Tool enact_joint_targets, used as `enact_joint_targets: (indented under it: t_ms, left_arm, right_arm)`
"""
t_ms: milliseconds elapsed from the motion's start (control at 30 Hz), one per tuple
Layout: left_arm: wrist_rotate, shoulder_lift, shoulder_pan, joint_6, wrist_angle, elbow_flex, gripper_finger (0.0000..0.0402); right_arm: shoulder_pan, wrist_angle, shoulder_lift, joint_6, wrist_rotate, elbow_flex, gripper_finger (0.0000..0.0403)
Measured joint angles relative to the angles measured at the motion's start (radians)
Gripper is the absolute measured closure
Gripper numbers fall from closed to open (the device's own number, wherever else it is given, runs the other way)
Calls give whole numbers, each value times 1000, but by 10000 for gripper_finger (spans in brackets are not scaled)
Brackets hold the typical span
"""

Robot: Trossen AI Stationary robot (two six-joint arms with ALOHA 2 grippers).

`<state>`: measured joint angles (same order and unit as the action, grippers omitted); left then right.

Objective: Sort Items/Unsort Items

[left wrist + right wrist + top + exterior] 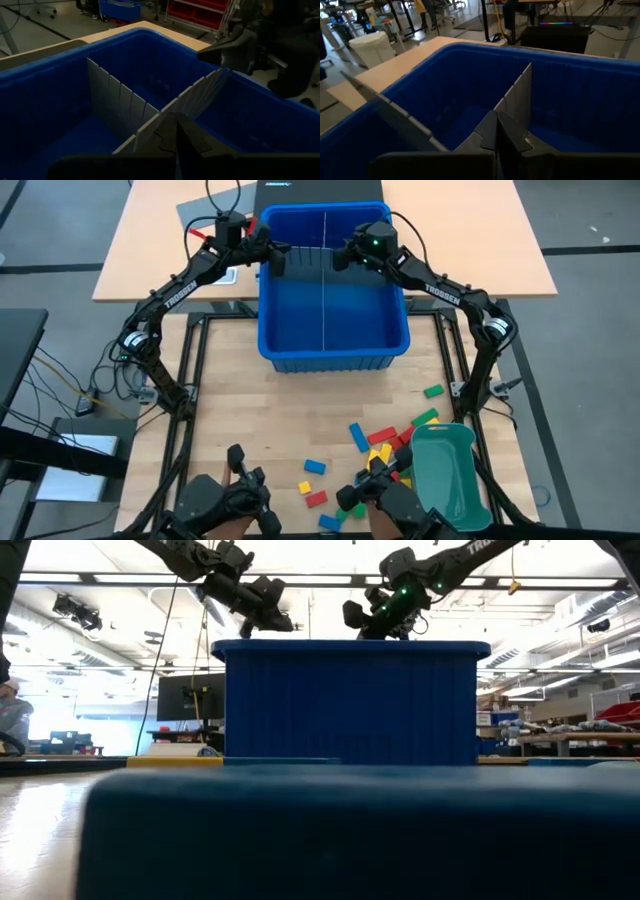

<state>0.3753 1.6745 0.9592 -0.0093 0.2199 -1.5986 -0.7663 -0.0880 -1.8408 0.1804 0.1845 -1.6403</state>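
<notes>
The items, small red, yellow, green and blue blocks [385,442], lie loose on the table at the near right. At the far middle stands a blue bin [290,330]. A grey divider sheet [308,248] runs across it near its far wall. My left gripper [286,253] is shut on that sheet left of the bin's middle. My right gripper [341,256] is shut on it right of the middle. Both reach in just over the rim [350,643]. A second, long divider [325,295] runs from far to near. My left gripper pinches the cross divider's upper edge [167,116] between its two fingers, coming nearly level from the table's left, along the sheet. The sheet stands upright inside the bin. My right gripper pinches the same sheet's upper edge [506,102], coming nearly level from the table's right, along the sheet.
A teal tray [452,470] stands at the near right beside the blocks. A blue block [350,830] lies right in front of the low camera. Two dark devices [235,495] sit at the near edge. A wooden desk [150,240] lies behind the bin.
</notes>
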Motion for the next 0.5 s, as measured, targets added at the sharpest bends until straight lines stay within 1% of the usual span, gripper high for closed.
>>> enact_joint_targets:
  t_ms: [233,333,500]
  left_arm:
    - [-9,0,0,-7,4,0,394]
    - [-29,0,1,6,16,0,394]
    - [-67,0,34,74,109,0,394]
  right_arm:
    - [-1,-10,-2,-3,-22,2,402]
    - [-4,5,7,-23,-29,3,402]
    - [-9,18,27,-42,-36,8,402]
